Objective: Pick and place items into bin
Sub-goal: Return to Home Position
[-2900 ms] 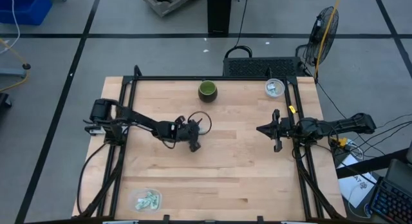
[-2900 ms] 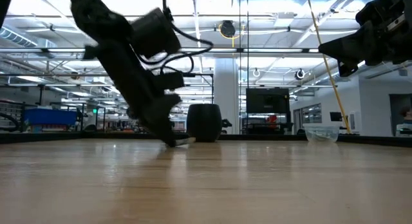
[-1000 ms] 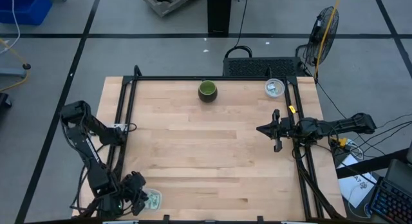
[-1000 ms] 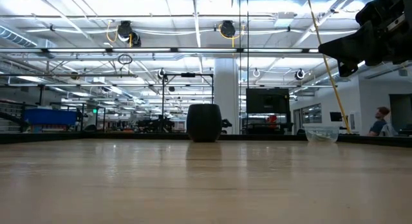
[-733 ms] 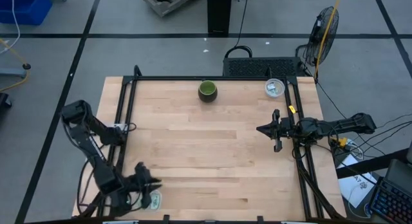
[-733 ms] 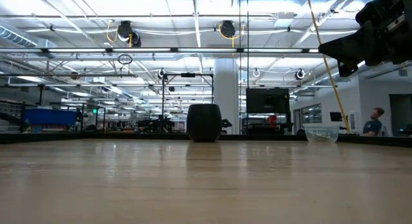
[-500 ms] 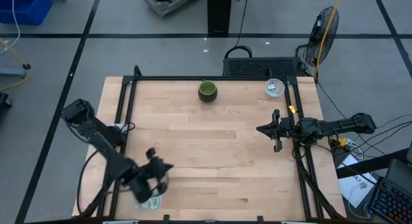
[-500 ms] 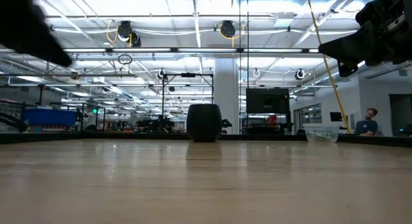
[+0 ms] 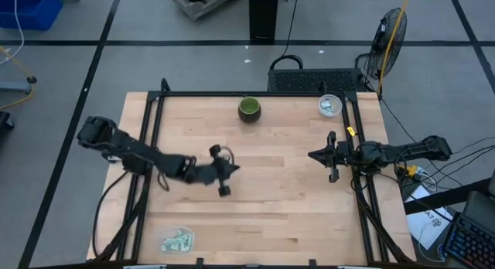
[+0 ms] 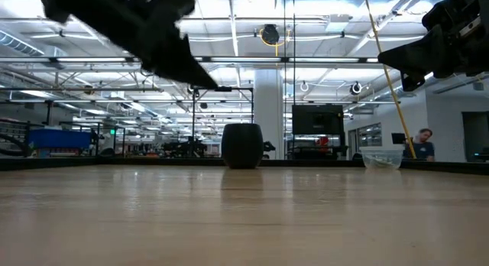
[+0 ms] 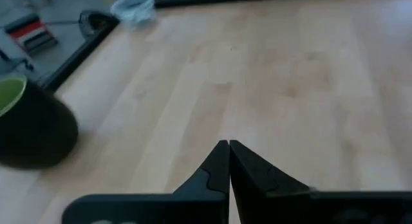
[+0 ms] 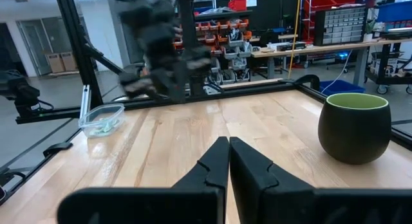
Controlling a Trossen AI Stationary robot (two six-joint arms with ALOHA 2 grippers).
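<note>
The left gripper hangs in the air over the middle of the table, on the near side of the dark green bowl and slightly toward the left arm's side of it. In the left wrist view its two fingers lie pressed flat against each other with no gap. Nothing is between them and they touch nothing. The low view shows that arm high above the wood, well clear of the surface.

The right gripper waits by the table's right rail, to the right of the bowl and nearer the front edge than it. Its fingers are likewise closed tight on nothing.

The packets are not loose on the table. Some lie in the far clear bin, which stands along the same far edge as the bowl, toward the right arm's side and apart from it. The packets show pale green and white through its open top. The others lie in the near clear bin, at the opposite edge of the table from the bowl, well apart from it and toward the left corner. These packets are heaped together, so I cannot count them. The bowl stands upright, its green inside showing, with neither gripper touching it.
</note>
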